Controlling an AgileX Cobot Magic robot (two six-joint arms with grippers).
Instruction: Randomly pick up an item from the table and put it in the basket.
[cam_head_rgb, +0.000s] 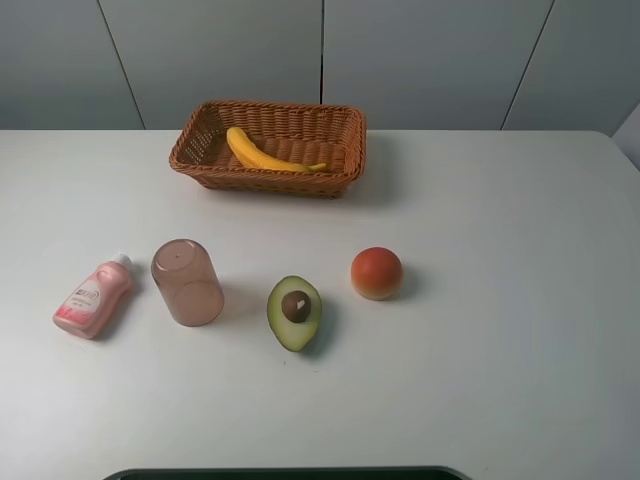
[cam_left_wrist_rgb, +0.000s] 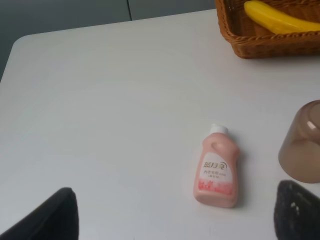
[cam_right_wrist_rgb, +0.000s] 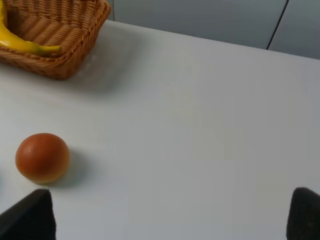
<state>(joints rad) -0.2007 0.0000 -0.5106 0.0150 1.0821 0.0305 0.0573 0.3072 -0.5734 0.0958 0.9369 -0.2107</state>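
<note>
The yellow banana (cam_head_rgb: 262, 152) lies inside the brown wicker basket (cam_head_rgb: 200, 160) at the back middle of the white table (cam_head_rgb: 500, 350). It also shows in the left wrist view (cam_left_wrist_rgb: 280, 19) and the right wrist view (cam_right_wrist_rgb: 20, 42), in the basket (cam_left_wrist_rgb: 260, 45) (cam_right_wrist_rgb: 65, 45). Neither arm shows in the exterior high view. My left gripper (cam_left_wrist_rgb: 172, 219) is open and empty, with its dark fingertips (cam_left_wrist_rgb: 50, 217) wide apart over the table near the pink bottle. My right gripper (cam_right_wrist_rgb: 167, 220) is open and empty near the round fruit.
A pink bottle (cam_head_rgb: 92, 297) (cam_left_wrist_rgb: 216, 167) lies at the left. An upturned brownish translucent cup (cam_head_rgb: 186, 281) (cam_left_wrist_rgb: 302, 145) stands beside it. A halved avocado (cam_head_rgb: 294, 312) and a round orange-red fruit (cam_head_rgb: 376, 273) (cam_right_wrist_rgb: 42, 157) sit in the middle.
</note>
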